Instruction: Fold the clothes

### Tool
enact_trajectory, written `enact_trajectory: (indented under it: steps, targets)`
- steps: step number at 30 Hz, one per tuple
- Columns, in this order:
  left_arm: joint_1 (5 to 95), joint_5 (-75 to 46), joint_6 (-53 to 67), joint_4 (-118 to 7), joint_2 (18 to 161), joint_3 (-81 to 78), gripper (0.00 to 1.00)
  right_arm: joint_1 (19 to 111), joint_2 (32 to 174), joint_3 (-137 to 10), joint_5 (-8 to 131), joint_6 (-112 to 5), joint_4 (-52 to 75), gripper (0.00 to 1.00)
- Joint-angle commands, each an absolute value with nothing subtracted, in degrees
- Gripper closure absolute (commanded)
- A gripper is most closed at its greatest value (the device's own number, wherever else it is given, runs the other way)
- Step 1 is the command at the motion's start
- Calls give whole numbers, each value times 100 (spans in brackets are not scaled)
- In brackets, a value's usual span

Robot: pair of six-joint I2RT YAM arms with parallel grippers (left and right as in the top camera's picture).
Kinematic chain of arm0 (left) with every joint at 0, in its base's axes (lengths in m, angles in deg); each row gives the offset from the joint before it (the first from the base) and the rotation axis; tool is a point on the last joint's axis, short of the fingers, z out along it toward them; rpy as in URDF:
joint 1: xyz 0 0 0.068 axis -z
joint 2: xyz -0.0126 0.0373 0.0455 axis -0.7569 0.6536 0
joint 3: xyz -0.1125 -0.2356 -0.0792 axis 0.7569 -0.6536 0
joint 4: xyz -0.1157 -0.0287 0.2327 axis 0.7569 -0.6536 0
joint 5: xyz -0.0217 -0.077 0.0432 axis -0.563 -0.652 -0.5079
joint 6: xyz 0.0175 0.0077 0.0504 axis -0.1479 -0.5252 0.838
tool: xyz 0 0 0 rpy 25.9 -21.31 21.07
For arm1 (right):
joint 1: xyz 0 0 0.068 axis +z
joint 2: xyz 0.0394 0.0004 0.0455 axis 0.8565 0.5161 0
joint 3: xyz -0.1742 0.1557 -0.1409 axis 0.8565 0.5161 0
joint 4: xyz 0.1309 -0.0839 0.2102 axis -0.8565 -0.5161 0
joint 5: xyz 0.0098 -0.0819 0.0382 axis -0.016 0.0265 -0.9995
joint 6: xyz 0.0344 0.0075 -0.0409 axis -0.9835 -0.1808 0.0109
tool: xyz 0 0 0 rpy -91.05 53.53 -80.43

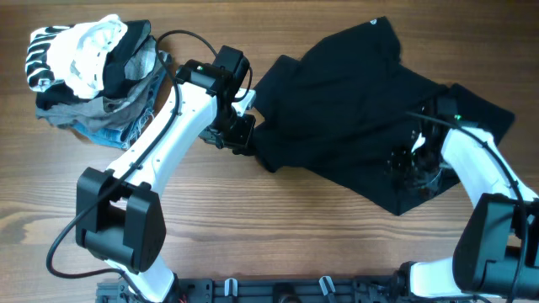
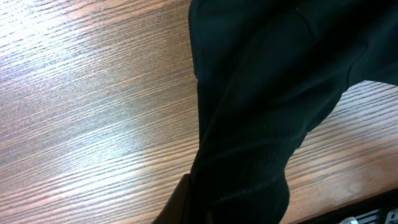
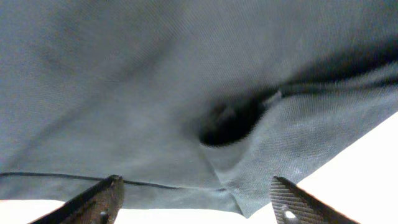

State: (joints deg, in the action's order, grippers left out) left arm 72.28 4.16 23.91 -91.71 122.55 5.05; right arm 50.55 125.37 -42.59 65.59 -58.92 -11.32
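1. While the clothes (image 1: 337,101) lay spread and rumpled across the counter (image 1: 278,236) from 12 to 3 o'clock, the left hand (image 1: 240,135) was closed at the garment's 9 o'clock edge, apparently pinching the fabric.
2. The right hand (image 1: 413,164) sat at the 4 o'clock hem, its fingers (image 3: 102,202) apart with the fabric edge between them and nothing gripped.
3. The black cloth looked soft, light and limp; it would likely sag and bunch rather than hold a shape.
4. Hems and corners seemed the best holds, drawn taut before any fold.
5. A pile of other garments (image 1: 93,71) lay well apart at 10 o'clock.
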Motion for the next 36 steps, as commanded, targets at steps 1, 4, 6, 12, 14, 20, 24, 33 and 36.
enact_trajectory:
  steps: [1,4,6,12,14,20,24,33,36]
  targets:
    - [7232,466,2332,-9160,12120,531,94,5072,12568,-3815,6895,-6384,-953,30]
    - [7232,466,2334,-9075,12122,531,93,5072,12568,-3750,6926,-6504,-955,44]
    - [7232,469,2334,-9037,12122,533,93,5072,12568,-3761,7096,-6572,-940,76]
    - [7232,469,2332,-9046,12122,531,94,4438,12554,-4596,7708,-6683,-1524,96]
    - [7226,469,2334,-9134,12120,533,96,3861,12554,-4854,7708,-6685,-1663,96]
    - [7228,88,2332,-9625,12115,533,96,1885,12511,-6224,7221,-6353,-2153,96]
    - [7418,-504,2286,-9920,12115,531,96,1835,12491,-6311,8084,-6366,-2422,96]
    - [8369,-255,2292,-10117,12115,533,26,1835,12491,-6873,7872,-6506,-2245,16]
    - [7969,-93,2295,-8712,12120,531,26,1837,12489,-7524,6546,-6250,-2308,15]
